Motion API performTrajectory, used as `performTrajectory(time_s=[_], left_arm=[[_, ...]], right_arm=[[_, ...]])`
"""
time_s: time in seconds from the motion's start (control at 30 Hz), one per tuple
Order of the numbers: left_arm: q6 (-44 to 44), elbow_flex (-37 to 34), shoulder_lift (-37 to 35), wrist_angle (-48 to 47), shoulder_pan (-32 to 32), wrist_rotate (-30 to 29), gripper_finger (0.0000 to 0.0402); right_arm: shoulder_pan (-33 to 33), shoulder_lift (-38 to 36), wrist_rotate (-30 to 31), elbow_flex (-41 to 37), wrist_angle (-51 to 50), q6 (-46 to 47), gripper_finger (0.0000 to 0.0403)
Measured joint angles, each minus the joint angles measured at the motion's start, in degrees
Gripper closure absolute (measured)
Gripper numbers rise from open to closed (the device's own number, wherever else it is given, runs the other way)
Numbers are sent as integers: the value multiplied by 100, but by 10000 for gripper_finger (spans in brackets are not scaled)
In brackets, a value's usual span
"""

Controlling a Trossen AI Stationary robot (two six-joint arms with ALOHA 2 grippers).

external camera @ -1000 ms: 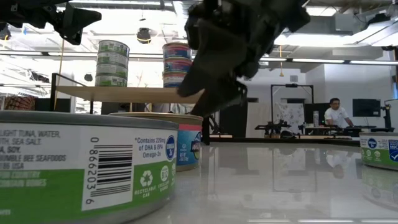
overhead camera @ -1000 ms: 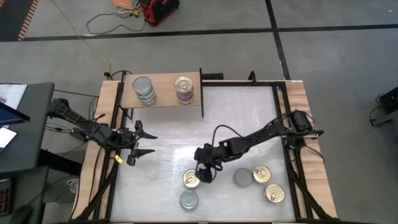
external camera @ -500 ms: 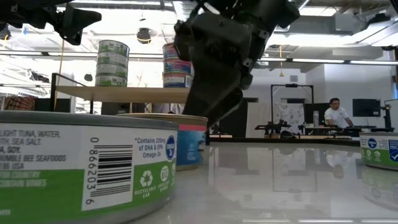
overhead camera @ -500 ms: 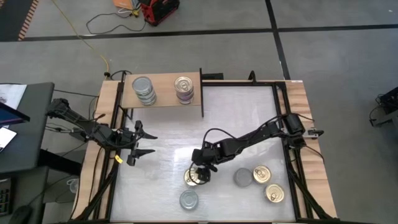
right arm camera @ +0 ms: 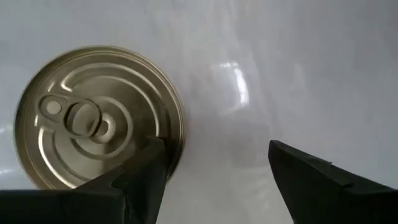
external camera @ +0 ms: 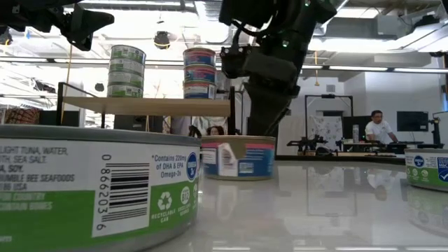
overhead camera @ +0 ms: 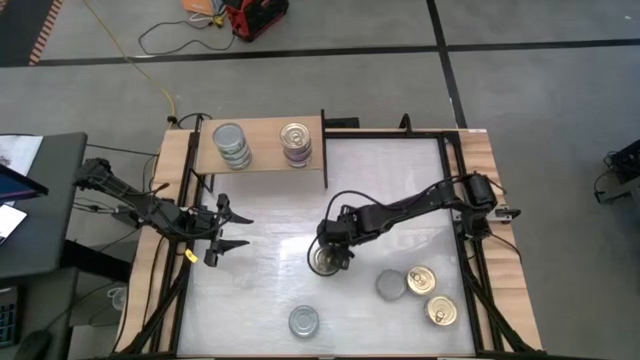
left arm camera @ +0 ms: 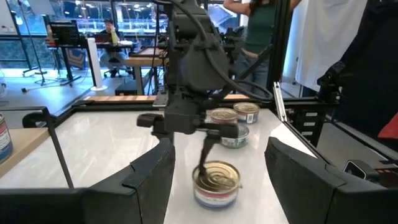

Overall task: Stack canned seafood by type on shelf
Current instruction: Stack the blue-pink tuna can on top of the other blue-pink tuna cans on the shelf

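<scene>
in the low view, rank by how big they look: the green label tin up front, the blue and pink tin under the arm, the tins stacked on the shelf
1. Green label tin, largest only through nearness to the camera.
2. Blue and pink tin.
3. Tins stacked on the shelf, smallest because farthest; the two stacks look alike.

Glossy gold metal tin point(right arm camera: 99, 118)
</scene>
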Motion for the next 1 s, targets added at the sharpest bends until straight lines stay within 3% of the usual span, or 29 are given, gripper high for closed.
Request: performTrajectory(time_s=[0.23, 0.43, 0.6, 1.0], left_arm=[[-46, 0, 0, -2, 1, 24, 162], [-59, 0, 0, -4, 1, 24, 162], [-61, 0, 2, 0, 1, 24, 162], [-59, 0, 0, 25, 1, 17, 162]], right_arm=[[-195, -821, -17, -53, -119, -5, 101], [-531, -887, -1374, -674, 515, 243, 112], [-633, -814, -1556, -968, 773, 438, 133], [-572, -732, -1804, -1013, 1110, 612, 265]])
